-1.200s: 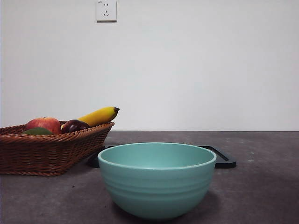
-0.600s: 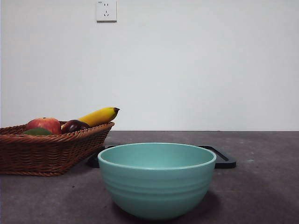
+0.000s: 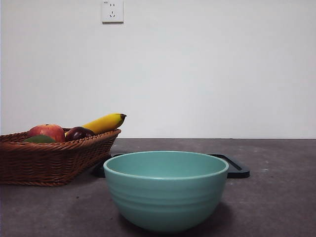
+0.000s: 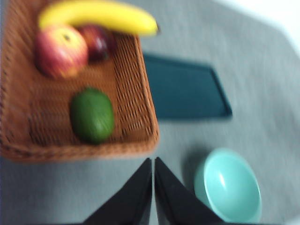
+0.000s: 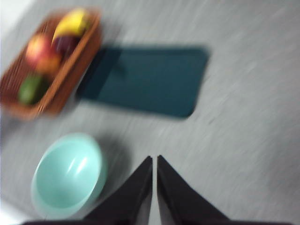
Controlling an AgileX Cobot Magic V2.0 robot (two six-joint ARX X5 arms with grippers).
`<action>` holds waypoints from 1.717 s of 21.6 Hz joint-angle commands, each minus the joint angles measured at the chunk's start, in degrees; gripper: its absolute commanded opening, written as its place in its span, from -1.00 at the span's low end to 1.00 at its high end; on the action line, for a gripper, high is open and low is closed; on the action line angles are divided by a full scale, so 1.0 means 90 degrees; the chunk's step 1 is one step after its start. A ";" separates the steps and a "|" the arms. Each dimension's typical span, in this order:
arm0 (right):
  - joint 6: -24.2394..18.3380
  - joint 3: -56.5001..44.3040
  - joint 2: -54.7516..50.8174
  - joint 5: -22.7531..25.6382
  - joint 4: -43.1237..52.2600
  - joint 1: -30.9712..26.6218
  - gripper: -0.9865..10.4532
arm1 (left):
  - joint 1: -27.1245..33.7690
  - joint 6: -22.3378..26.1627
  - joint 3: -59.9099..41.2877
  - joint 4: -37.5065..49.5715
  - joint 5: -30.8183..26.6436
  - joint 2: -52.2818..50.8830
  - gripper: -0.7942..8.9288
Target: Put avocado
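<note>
The avocado [image 4: 92, 115], smooth and dull green, lies in the wicker basket [image 4: 136, 84]. In the front view only its top [image 3: 39, 139] shows over the basket rim [image 3: 74, 144]. It also shows in the right wrist view [image 5: 31, 88]. My left gripper [image 4: 153, 165] is shut and empty, high above the table between the basket and the teal bowl [image 4: 228, 184]. My right gripper [image 5: 154, 161] is shut and empty, high above the table beside the bowl [image 5: 68, 174]. Neither gripper shows in the front view.
The basket also holds a red apple [image 3: 46, 131], a dark plum-like fruit [image 3: 78, 133] and a banana [image 3: 104, 122]. A dark flat tray [image 3: 236, 167] lies behind the teal bowl [image 3: 165, 190]. A white wall stands behind the table.
</note>
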 commanded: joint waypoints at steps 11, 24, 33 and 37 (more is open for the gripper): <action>-0.0806 0.0877 0.0937 0.0005 -0.0899 0.2086 -0.82 | -0.0838 0.1151 0.1156 -0.1724 0.0318 0.0767 -0.82; -0.0775 0.0877 0.0937 0.0012 -0.0894 0.2089 -0.09 | -0.0838 0.1022 0.1156 -0.1576 0.0262 0.0811 0.08; -0.0709 0.0877 0.0937 0.0012 -0.0848 0.2089 -0.09 | -0.0862 0.0901 0.1180 -0.0724 -0.0466 0.1644 0.06; -0.0709 0.0877 0.0937 0.0015 -0.0840 0.2089 -0.09 | -0.1001 0.0882 0.1224 -0.0274 -0.0884 0.2322 0.06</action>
